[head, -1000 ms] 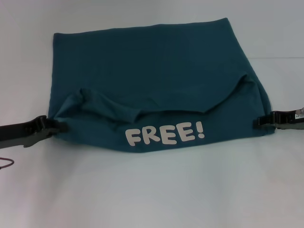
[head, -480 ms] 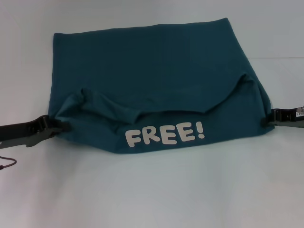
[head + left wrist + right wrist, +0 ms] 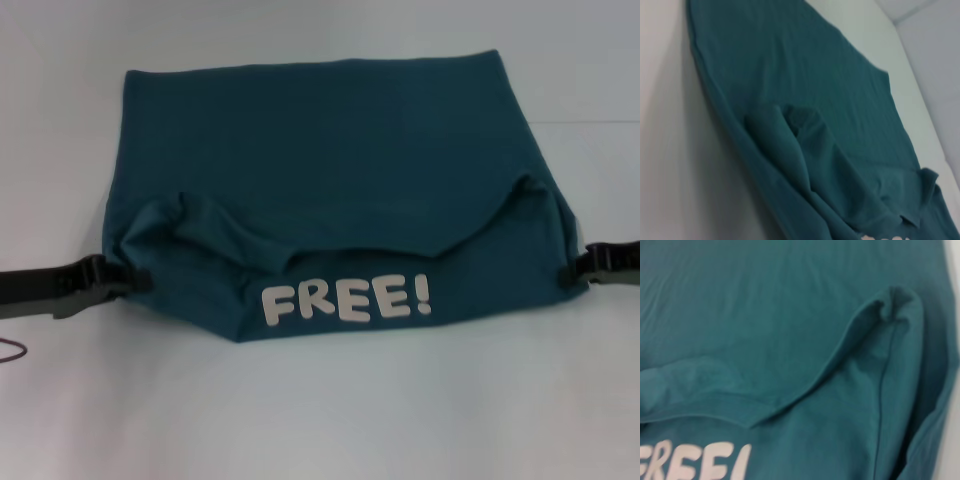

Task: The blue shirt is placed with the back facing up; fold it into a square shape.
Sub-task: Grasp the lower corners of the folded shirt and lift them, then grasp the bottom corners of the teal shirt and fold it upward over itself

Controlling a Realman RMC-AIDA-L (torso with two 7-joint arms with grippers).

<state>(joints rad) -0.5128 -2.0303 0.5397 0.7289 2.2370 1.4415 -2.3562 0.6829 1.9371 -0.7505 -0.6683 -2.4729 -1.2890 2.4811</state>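
The blue shirt lies spread on the white table, its near part folded over so the white lettering "FREE!" faces up along the front edge. At the fold's left corner my left gripper is shut on the cloth. My right gripper is shut on the fold's right corner. Each arm reaches in low from its own side. The left wrist view shows the shirt with a bunched sleeve. In the right wrist view there is the shirt, its folded edge and part of the lettering, but no fingers.
The white table stretches bare in front of the shirt and at both sides. A thin dark cable loop lies at the far left edge near my left arm.
Both grippers have shifted to the right with the shirt's corners. The whole shirt slid a little right, and the lettered front edge came nearer to me.
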